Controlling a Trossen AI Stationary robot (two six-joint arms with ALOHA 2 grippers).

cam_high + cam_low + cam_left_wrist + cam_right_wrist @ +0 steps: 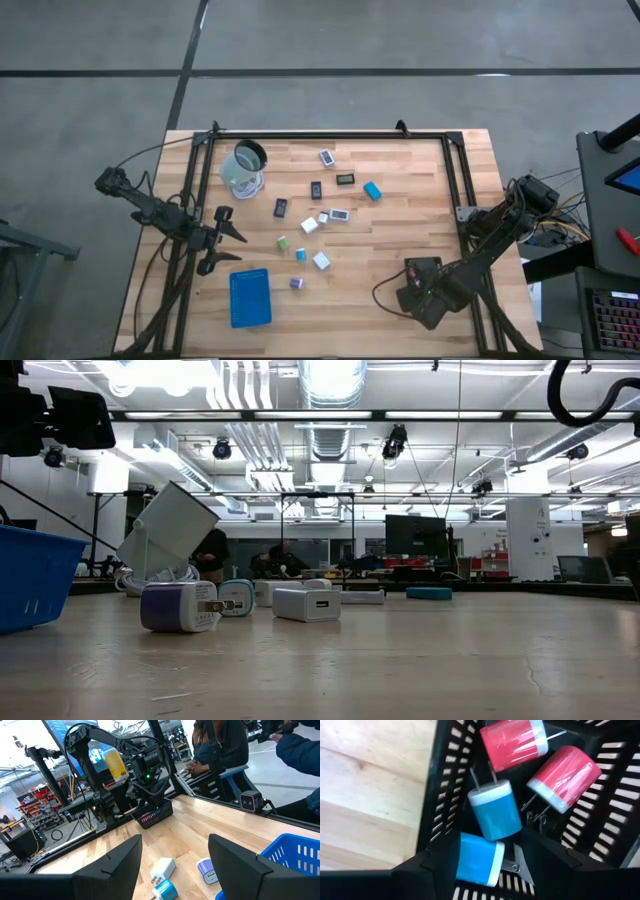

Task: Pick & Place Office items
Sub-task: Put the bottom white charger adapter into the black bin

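High view: the wooden surface (pixel 400 190) holds many small plug chargers spread in the middle, such as a white one (pixel 321 260) and a teal one (pixel 372 190), plus flat dark pieces like this one (pixel 345 179). A blue basket (pixel 249 297) sits near the left claw (pixel 228 236). A clear cup (pixel 243 168) lies tipped over near the far edge.

Left claw: open and holding nothing, at the left side of the surface (its own camera shows two wide-apart dark fingers (pixel 112 865)).

Left wrist view: a white charger (pixel 163 869), a teal one (pixel 165 891) and a purple one (pixel 206 868) lie just past the fingers. Far across is the other arm over a black basket (pixel 154 815), and a person's sleeve (pixel 300 750) behind.

Right claw: open, low over the black basket (pixel 420 275) at the right (from above you can see only a little of the inside).

Right wrist view: here the inside shows best. Two blue chargers (pixel 496 816) (pixel 477 860) and two red ones (pixel 512 742) (pixel 562 775) lie loose in the basket, none gripped.

Low view: a purple charger (pixel 178 607) and a white one (pixel 307 603) look big up close.
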